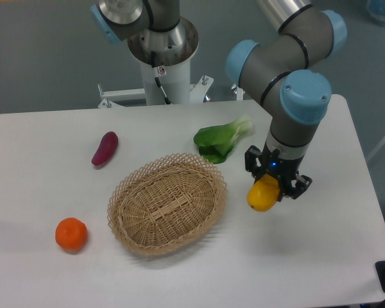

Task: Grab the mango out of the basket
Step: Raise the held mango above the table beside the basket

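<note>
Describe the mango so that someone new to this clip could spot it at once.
Start at the wicker basket in the middle of the table, then look to its right, where the arm ends in a black gripper. The mango is the smooth yellow oval held there, clear of the basket. The only similar fruit, a rounder, deeper orange tangerine, lies far left.

gripper (270, 187) clutching mango (262, 194), beside basket (167, 205) (apart)
</note>
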